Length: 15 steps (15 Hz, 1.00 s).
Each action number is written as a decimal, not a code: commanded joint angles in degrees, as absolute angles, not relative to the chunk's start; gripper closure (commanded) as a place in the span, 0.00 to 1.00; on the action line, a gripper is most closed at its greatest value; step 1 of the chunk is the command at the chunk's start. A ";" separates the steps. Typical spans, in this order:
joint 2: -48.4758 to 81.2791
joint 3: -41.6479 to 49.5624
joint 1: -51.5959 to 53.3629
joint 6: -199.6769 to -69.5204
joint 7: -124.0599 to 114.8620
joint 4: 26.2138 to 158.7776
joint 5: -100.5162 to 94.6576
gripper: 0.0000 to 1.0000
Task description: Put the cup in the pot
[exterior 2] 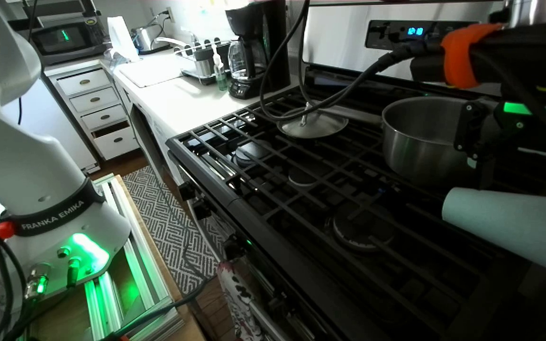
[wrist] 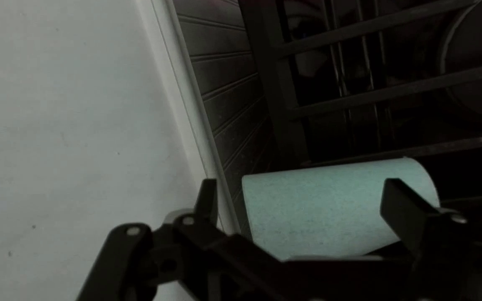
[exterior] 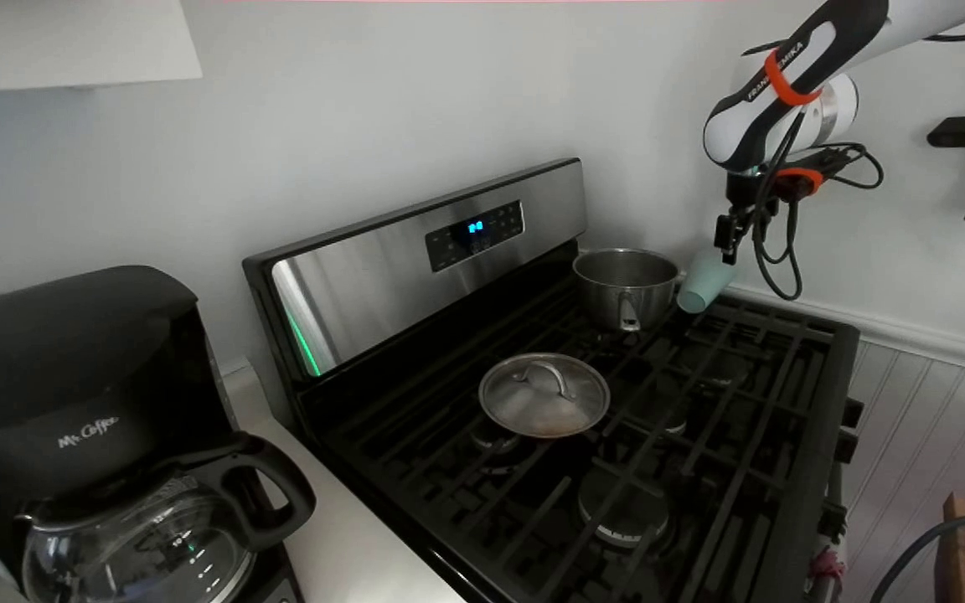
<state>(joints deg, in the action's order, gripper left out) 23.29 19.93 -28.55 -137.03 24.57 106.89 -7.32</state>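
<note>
The pale blue-green cup is tipped on its side at the stove's far end, beside the steel pot. In an exterior view the cup has its narrow base toward the left; I cannot tell how it rests on the grate. The pot stands upright, its inside partly in view. My gripper is right above the cup, fingers pointing down. In the wrist view the gripper's fingers are wide apart, with the cup below them. The pot does not show in the wrist view.
A steel lid lies on the black grate in front of the pot. The wall is close to the gripper and cup. The pot's handle points toward the lid. A coffee maker stands on the counter.
</note>
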 commanded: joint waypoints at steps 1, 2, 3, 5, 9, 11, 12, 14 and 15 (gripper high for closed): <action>23.74 19.27 -29.33 -137.05 24.31 106.34 -7.56 0.00; 24.08 19.25 -29.50 -137.05 24.27 105.98 -7.56 0.00; 24.25 19.25 -29.59 -137.05 24.27 105.78 -7.56 0.00; 25.02 18.92 -29.93 -137.89 24.68 105.24 -7.06 0.00; 27.37 17.67 -30.77 -141.42 26.30 104.42 -6.30 0.00; 28.15 17.29 -31.05 -143.54 26.09 104.17 -6.12 0.00; 28.54 17.16 -31.19 -144.63 26.10 104.11 -6.19 0.00; 29.16 16.27 -32.09 -145.46 26.81 103.84 -5.36 0.00; 29.31 15.39 -32.85 -145.43 27.93 103.78 -4.53 0.00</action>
<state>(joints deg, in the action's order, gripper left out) 27.73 17.88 -30.13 -144.65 24.72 105.79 -7.20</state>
